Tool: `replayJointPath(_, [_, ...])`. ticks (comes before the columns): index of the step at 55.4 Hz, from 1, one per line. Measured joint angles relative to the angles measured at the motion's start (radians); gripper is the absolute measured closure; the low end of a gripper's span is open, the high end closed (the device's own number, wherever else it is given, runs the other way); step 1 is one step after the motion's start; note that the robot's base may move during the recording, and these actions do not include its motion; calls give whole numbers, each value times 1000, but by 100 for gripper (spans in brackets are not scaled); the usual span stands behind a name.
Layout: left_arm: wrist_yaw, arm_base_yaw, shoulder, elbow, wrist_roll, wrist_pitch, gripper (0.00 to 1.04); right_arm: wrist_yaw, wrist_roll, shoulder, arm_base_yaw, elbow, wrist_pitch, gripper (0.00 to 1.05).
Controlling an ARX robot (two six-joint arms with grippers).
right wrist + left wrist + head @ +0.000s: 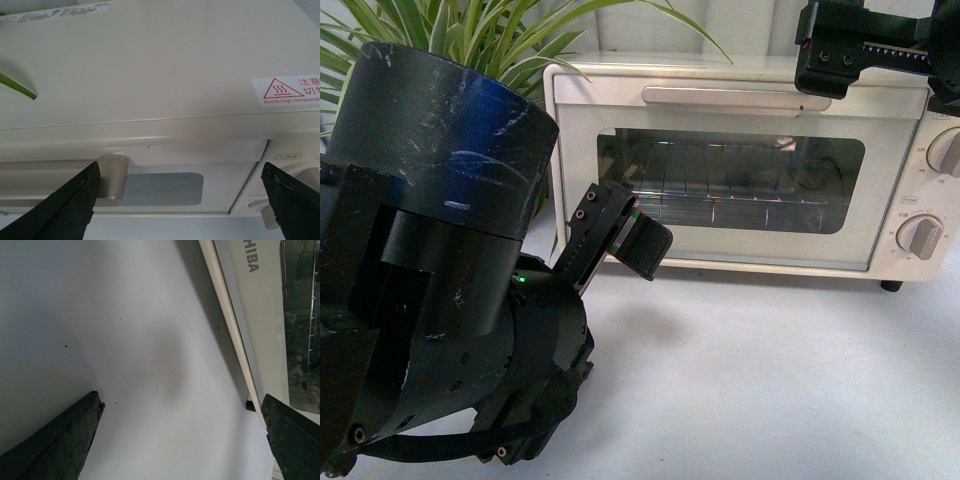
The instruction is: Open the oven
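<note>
Though left end effector (pixel 638 245) overlaps door — oven (pixel 760 125) shut.

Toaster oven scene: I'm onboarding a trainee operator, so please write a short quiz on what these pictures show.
1. True or false: the glass-windowed door of the cream-white boxy toaster oven is shut.
2. The open right tool sits nearest which? A. the oven's long bar handle B. its black foot C. the green plant
3. Fill in: the front view shows ___ round knobs on the oven.
Key: 1 true; 2 A; 3 two.
</note>
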Motion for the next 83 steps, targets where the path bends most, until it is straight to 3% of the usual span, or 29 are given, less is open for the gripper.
replayJointPath(29, [0, 6, -2, -1, 0, 0, 6, -55, -16, 11, -7, 39, -98, 9])
replayJointPath(74, [3, 11, -7, -18, -4, 14, 6, -141, -77, -179, 24, -293, 53, 9])
replayJointPath(83, [2, 11, -10, -25, 0, 20, 6, -196, -69, -211, 45, -377, 66, 9])
